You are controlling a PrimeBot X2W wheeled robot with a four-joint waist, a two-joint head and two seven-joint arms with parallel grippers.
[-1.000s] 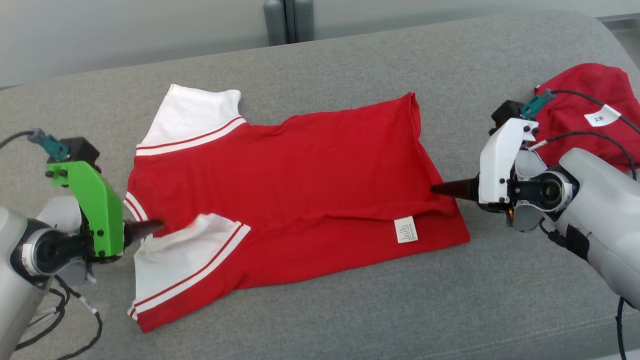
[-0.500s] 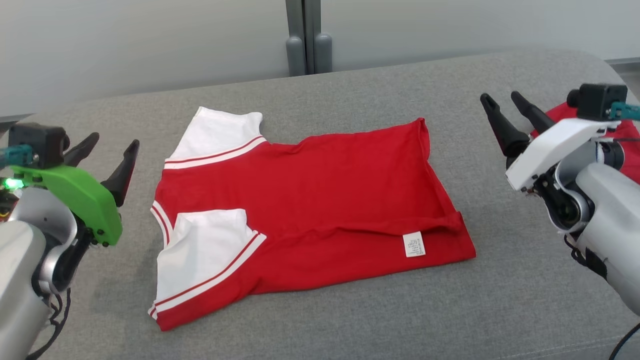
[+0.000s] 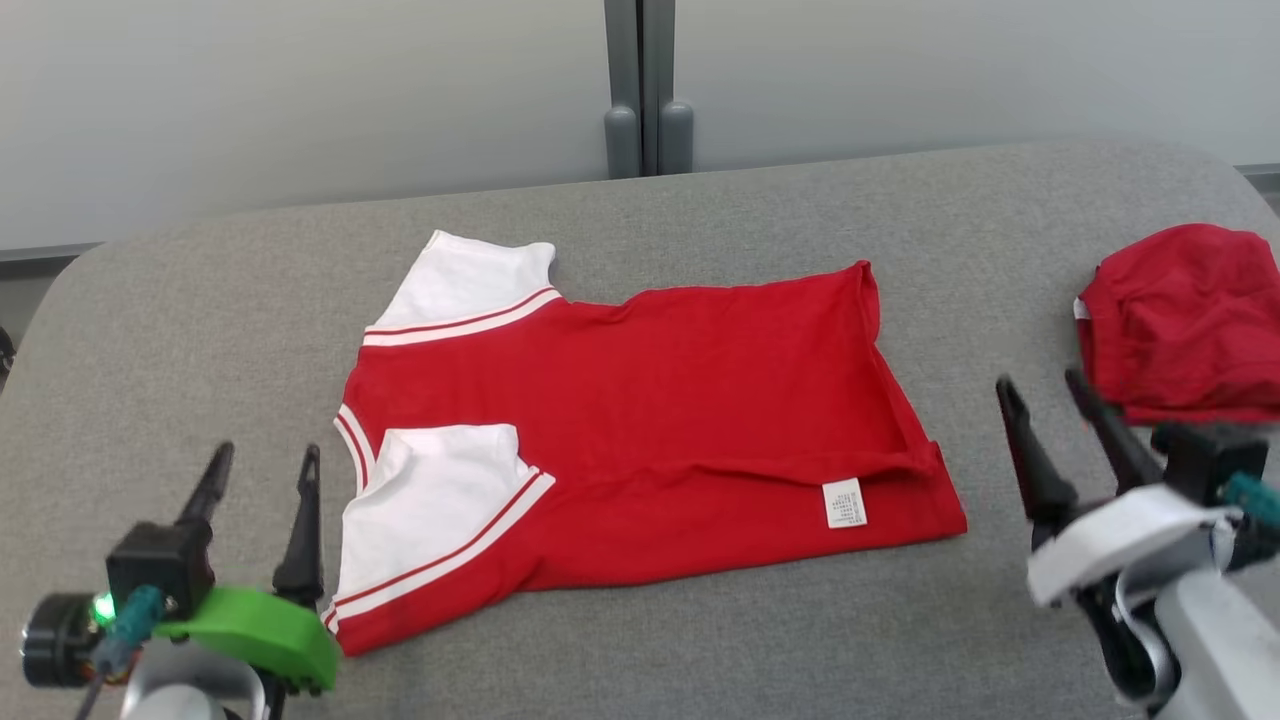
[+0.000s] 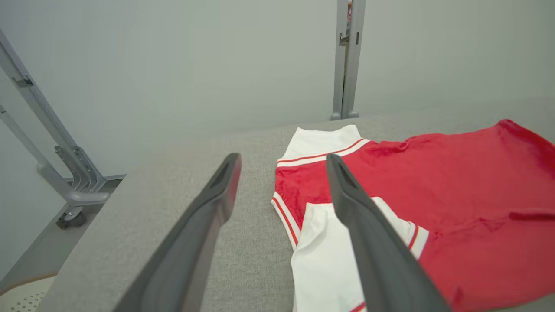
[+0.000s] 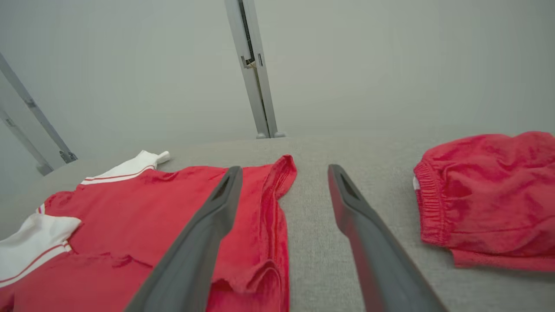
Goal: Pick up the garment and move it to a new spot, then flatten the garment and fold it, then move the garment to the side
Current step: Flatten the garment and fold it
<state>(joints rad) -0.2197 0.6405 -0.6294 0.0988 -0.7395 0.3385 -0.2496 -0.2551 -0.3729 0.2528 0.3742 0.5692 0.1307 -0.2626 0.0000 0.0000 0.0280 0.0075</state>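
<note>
Red garment (image 3: pixel 640 440) lies folded lengthwise on the counter (image 3: pixel 700 640). Our left end effector (image 3: pixel 268 452) and right end effector (image 3: pixel 1038 382) hang wide open, empty, flanking it. We reckon folding's underway; next we pinch both ends.

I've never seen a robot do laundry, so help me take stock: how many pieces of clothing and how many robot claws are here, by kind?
Shirts: 1, the red and white shirt, lying flat
Other clothing: 1, the crumpled red garment
Claws: 2, the left gripper and the right gripper, both open and empty
Total: 4
</note>
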